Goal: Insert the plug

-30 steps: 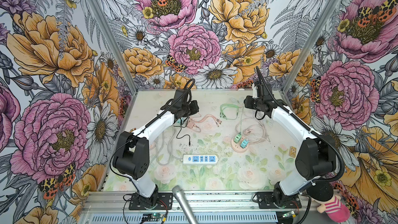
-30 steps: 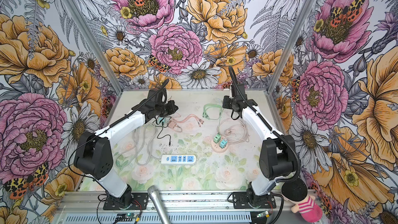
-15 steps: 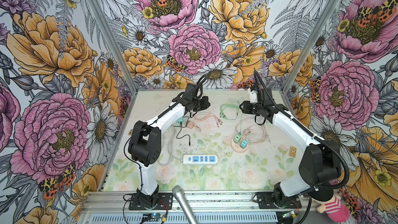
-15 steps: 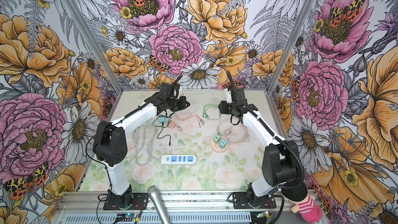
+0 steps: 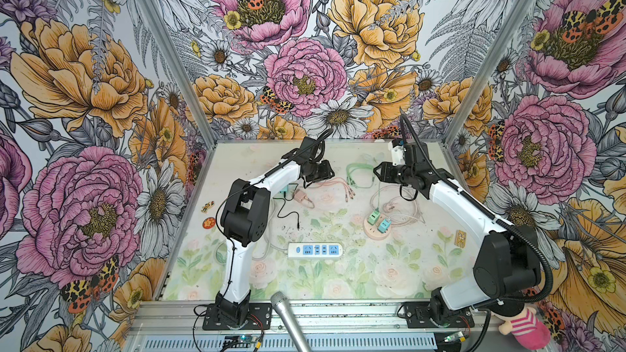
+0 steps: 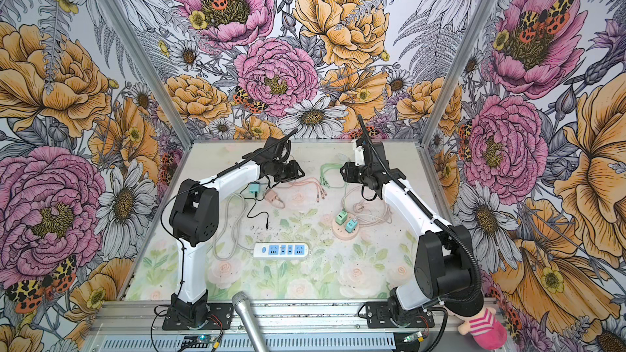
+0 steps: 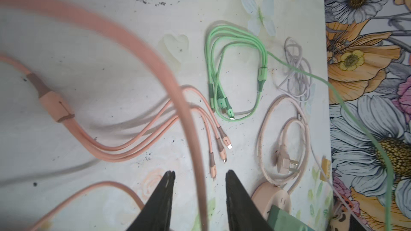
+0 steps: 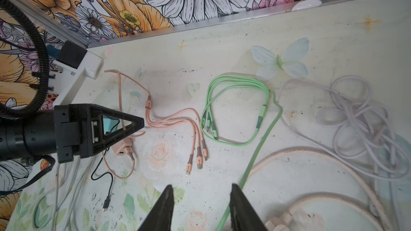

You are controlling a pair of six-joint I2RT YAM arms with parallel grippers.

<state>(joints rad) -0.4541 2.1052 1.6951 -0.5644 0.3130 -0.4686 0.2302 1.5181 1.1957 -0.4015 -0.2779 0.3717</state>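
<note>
As seen in both top views, risk: tangling; arms reaching over loose cables at the far half of the table (image 5: pixel 338 286), so any sweep toward the plug judged liable to drag a loop along.
Top views, end effectors: left end effector (image 5: pixel 331 173) above the pink cable (image 5: pixel 338 186), right end effector (image 5: pixel 375 171) beside the green cable (image 5: pixel 359 175) coil; opening of neither readable at this size.
Top views, sockets: round base (image 5: pixel 372 235) carrying two chargers; white power strip (image 5: pixel 315 249) nearer the front, well apart from both.
Left wrist view, risk: closing now judged likely to pinch cable instead of plug; pulling away, to haul the pink cable off the table.
Left wrist view, left end effector (image 7: pixel 200 171): partly open, gripping nothing; pink cable threaded through the gap, blurred, seemingly clear of both fingers (image 7: pixel 162 201).
Left wrist view, plug (image 7: pixel 283 162): pink, pronged, flat on the table inside its own cord loop, just beside the round base (image 7: pixel 273 193), untouched.
Right wrist view, risk: green cable apparently leading to a charger on the round base; a snag judged able to unseat it or shift the base.
Right wrist view, right end effector (image 8: pixel 202 186): partly open, empty; green cable (image 8: pixel 255 156) passing through the gap close to one finger, contact not determinable.
</note>
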